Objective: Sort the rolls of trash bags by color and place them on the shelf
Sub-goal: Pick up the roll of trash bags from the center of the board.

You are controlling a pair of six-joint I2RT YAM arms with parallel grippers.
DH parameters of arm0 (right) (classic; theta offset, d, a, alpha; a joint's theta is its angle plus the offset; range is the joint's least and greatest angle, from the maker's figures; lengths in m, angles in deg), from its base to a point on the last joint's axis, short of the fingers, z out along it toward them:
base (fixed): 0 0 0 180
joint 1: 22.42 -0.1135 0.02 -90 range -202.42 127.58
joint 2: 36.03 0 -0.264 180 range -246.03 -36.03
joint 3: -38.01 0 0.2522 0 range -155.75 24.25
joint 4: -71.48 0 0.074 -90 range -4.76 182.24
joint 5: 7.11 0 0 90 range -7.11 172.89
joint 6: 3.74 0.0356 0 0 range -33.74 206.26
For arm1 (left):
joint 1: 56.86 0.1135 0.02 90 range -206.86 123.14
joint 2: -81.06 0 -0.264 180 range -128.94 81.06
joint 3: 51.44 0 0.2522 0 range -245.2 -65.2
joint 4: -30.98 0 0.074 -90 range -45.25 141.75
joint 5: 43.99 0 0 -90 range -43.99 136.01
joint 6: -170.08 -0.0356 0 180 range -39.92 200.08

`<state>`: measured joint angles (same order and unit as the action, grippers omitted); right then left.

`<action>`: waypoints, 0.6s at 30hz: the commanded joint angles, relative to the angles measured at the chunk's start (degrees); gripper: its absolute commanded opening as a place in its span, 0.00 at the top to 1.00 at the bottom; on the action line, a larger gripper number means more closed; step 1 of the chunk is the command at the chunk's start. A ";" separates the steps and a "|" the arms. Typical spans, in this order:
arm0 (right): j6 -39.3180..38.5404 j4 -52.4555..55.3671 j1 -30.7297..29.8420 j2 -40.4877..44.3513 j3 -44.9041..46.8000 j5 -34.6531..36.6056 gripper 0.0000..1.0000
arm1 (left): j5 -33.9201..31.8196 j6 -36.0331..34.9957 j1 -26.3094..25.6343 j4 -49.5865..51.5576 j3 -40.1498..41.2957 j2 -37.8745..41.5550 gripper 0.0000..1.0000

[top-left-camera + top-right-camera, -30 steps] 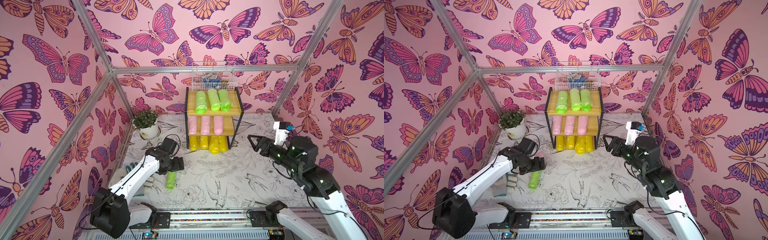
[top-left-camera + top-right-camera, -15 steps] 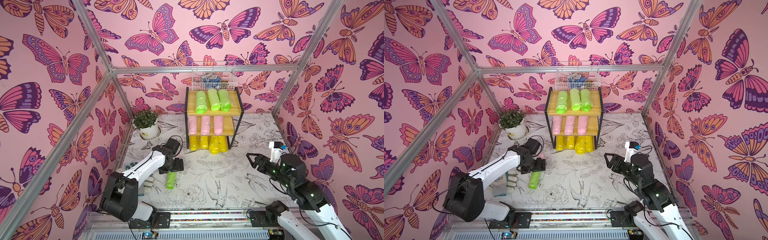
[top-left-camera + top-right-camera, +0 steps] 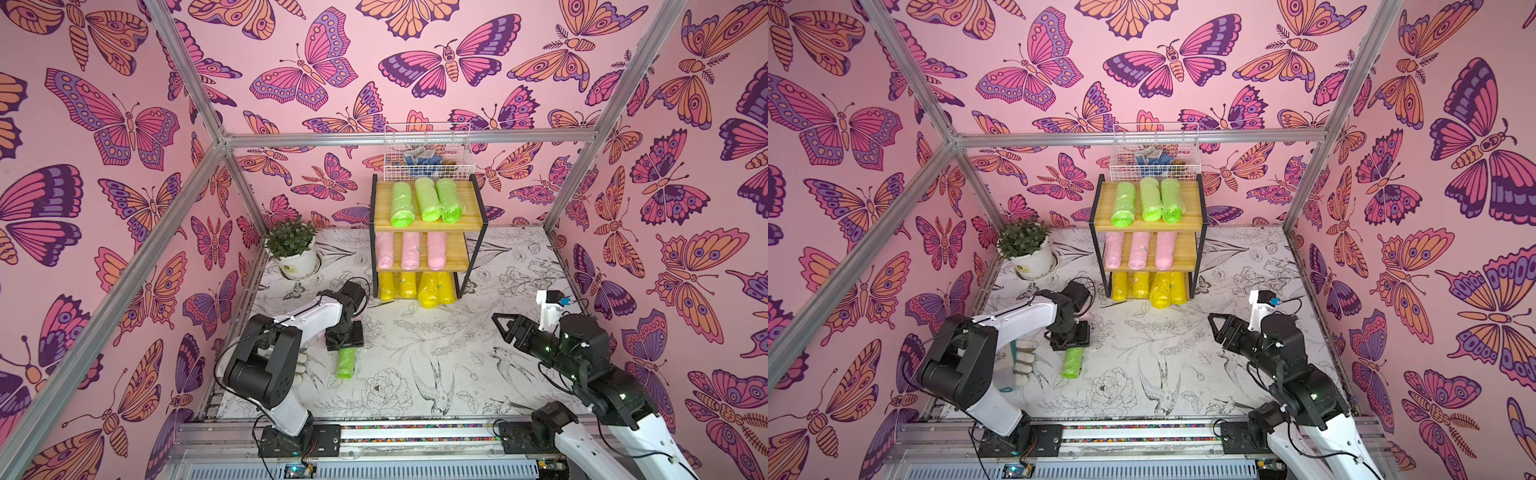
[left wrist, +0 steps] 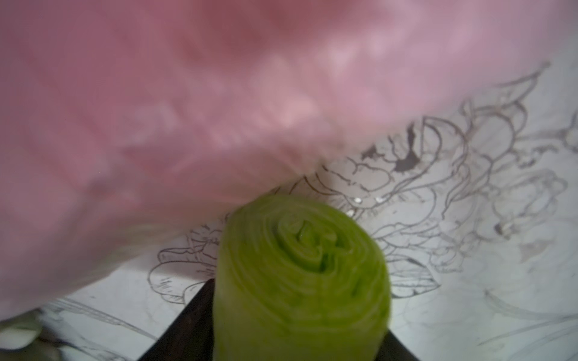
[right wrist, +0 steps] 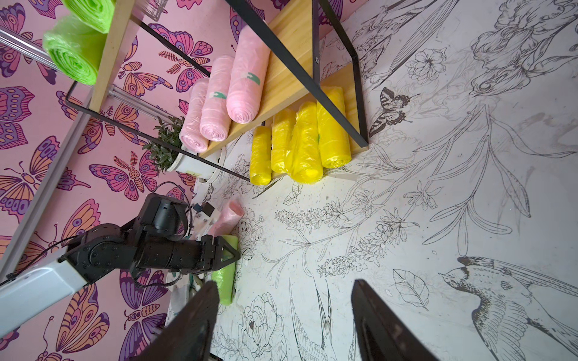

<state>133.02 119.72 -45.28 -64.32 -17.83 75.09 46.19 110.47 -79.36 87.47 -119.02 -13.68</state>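
now the left arm [image 3: 305, 321] reaches forward, wrist bent down, and the left gripper [image 3: 344, 340] pinches the far end of a lime green roll [image 3: 346, 365], jaws narrowed against its sides; the right gripper [image 3: 502, 328] hangs at the right, jaws apart and empty. underneath lies a white floor mat [image 3: 436, 357] inked with birds and flowers, inside pink butterfly walls [image 3: 124, 124]. the roll lies flat, long axis running from the robot's side toward the shelf [image 3: 469, 199], a pink roll [image 5: 226, 217] just beside it.

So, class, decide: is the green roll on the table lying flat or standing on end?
Lying flat: the green roll stretches lengthwise along the table, with the left pincer gripping its far end.
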 commanded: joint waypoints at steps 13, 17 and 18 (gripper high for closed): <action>-0.69 4.74 0.18 -2.91 -4.66 1.93 0.29 | 11.16 7.55 0.44 -2.40 1.35 12.24 1.00; -2.74 7.44 0.18 -5.28 -8.89 2.50 0.16 | 15.25 12.35 0.44 -5.11 1.40 24.48 1.00; -3.38 7.80 0.16 -5.75 -9.75 2.38 0.14 | 16.14 13.70 0.44 -6.14 1.56 26.92 1.00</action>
<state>132.00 125.01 -45.28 -69.32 -24.15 76.08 57.54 119.41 -79.03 84.19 -117.77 6.84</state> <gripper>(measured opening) 0.852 0.418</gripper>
